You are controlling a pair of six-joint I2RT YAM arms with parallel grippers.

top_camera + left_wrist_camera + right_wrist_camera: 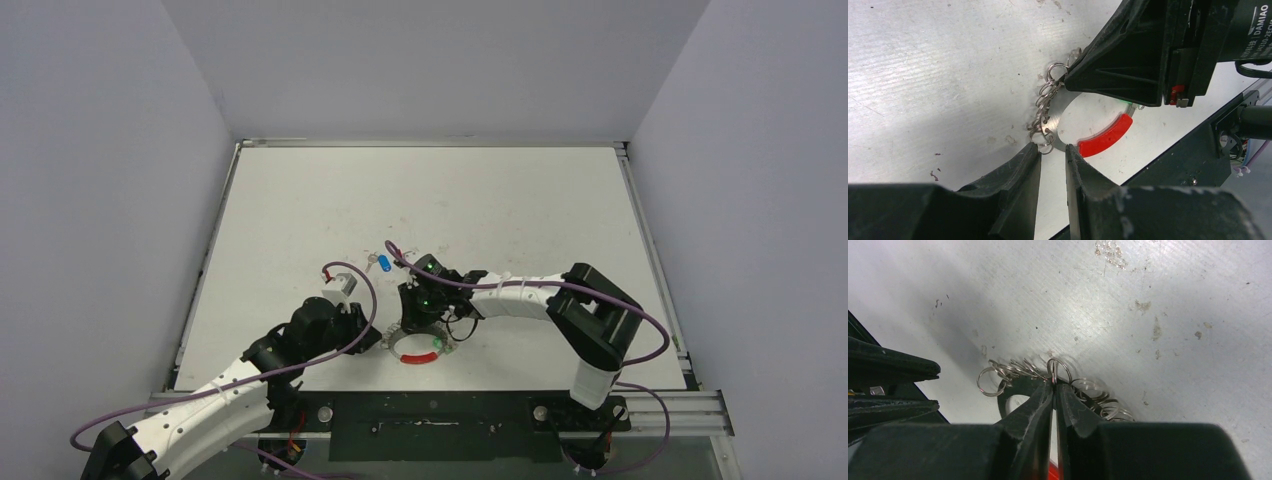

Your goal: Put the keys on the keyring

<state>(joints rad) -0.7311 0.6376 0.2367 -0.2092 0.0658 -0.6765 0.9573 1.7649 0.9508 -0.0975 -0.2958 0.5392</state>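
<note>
The keyring (415, 347) lies near the table's front edge, with its red sleeve (418, 358) on the near side. In the left wrist view I see its flat silver band (1058, 125), red sleeve (1104, 136) and small wire loops (1046, 97). My right gripper (1054, 382) is shut on one wire loop (1059, 365) of the ring's far arc. My left gripper (1053, 150) is slightly open, with its tips at the ring's near-left edge. The blue-headed key (384, 264) lies on the table behind both grippers. A green speck (437, 344) at the ring's right side may be the green key's head.
The black front rail (430, 412) runs just below the ring. The right arm (520, 293) stretches in from the right and the left arm (300, 345) from the lower left, with purple cables (365, 290) looping over them. The two grippers sit close together over the ring.
</note>
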